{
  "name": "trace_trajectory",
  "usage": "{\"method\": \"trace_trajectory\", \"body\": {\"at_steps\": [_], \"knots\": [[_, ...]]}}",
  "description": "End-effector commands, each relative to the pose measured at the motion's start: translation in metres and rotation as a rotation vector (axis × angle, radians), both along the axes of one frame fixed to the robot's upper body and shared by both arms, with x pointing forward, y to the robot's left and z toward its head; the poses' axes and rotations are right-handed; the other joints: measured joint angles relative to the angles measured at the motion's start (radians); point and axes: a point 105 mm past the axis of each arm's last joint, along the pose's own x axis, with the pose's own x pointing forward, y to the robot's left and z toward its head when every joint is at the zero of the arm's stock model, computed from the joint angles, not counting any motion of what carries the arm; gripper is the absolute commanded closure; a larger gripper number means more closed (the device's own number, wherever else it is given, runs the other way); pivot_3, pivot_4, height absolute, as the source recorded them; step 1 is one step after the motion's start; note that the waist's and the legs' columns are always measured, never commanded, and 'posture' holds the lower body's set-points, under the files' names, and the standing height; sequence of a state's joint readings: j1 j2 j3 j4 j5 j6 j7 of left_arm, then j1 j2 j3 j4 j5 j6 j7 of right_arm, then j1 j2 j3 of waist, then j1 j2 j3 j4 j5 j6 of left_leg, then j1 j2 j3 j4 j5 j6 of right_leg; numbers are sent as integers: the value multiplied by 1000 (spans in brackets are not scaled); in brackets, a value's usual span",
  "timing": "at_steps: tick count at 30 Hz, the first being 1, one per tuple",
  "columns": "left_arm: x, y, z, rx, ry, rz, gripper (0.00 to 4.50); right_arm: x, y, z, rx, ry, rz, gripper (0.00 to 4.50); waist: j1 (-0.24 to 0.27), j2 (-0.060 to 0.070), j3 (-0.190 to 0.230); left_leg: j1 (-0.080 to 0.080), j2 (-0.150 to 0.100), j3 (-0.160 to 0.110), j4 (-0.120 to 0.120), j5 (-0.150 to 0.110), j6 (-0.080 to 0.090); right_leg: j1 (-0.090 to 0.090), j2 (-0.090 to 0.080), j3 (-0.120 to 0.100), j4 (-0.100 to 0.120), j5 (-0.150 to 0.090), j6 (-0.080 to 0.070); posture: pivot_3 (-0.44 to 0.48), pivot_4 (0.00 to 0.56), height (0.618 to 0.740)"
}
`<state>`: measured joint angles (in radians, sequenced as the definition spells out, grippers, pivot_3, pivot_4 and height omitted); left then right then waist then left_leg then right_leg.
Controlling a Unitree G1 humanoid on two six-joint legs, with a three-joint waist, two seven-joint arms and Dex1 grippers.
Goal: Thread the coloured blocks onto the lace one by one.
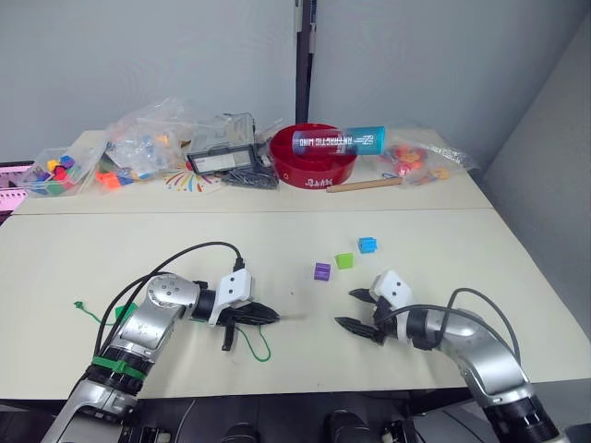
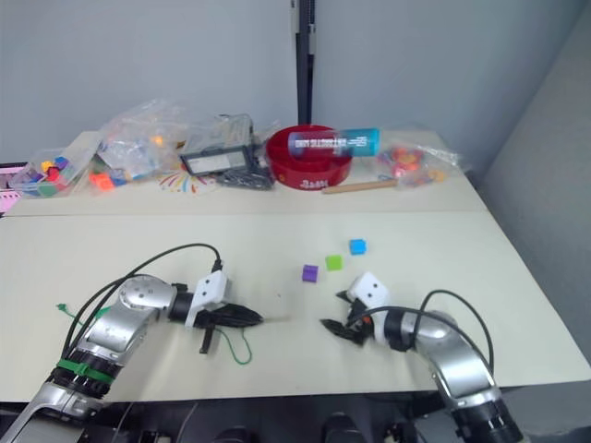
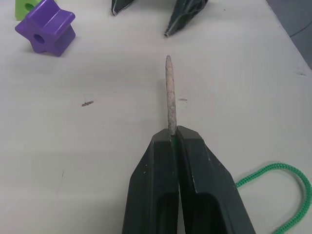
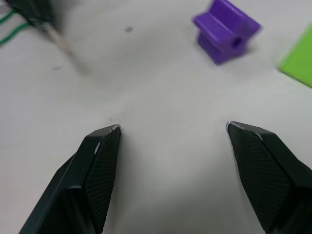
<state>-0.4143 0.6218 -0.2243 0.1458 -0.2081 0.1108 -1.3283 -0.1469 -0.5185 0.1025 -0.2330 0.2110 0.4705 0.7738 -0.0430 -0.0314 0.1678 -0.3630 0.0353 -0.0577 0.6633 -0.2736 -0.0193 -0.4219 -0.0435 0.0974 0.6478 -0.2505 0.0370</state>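
Three coloured blocks lie on the table's middle right: a purple one (image 1: pixel 321 271), a lime green one (image 1: pixel 344 261) and a light blue one (image 1: pixel 367 245). My left gripper (image 1: pixel 270 317) is shut on the lace just behind its pale stiff tip (image 3: pixel 169 92), which points toward the right gripper. The green cord (image 1: pixel 259 352) loops beneath the left gripper and its far end (image 1: pixel 79 305) lies at the left. My right gripper (image 1: pixel 348 308) is moving, open, and holds nothing, a little in front of the purple block (image 4: pixel 225 30). The lace tip (image 4: pixel 59 39) sits a short way from its fingers (image 4: pixel 100 163).
At the back of the table stand a red bowl (image 1: pixel 314 168) with a blue tube (image 1: pixel 338 141) across it, a wooden stick (image 1: pixel 366 185), a black box (image 1: pixel 222 160) and clear bags of bright toy pieces (image 1: pixel 140 145). The table edge runs close to both arms.
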Motion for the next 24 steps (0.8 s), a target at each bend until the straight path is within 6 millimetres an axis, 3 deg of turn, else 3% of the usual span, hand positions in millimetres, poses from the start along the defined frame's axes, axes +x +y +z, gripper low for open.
{"method": "trace_trajectory", "body": {"at_steps": [1,8,13,24], "knots": [[-3,0,11,-31,-35,-11,4500,10,-13,11,19,-82,-197,840,0,0,0,0,0,0,0,0,0,0,0,0,0,0,0,0,150,740],[-5,1,10,-31,-36,-5,4500,40,-30,15,54,-223,-607,840,-3,0,0,1,0,0,0,0,-1,0,0,0,1,0,0,0,150,740],[-6,-1,9,-33,-40,-9,4500,62,-49,24,70,-285,-782,840,-2,0,0,0,0,0,0,1,-1,-1,0,0,0,0,0,0,150,740],[-4,-4,8,-35,-46,-5,4500,87,-28,26,108,-275,-710,840,-8,0,0,-1,0,0,0,0,-1,-1,0,0,0,1,0,0,150,740]]}}
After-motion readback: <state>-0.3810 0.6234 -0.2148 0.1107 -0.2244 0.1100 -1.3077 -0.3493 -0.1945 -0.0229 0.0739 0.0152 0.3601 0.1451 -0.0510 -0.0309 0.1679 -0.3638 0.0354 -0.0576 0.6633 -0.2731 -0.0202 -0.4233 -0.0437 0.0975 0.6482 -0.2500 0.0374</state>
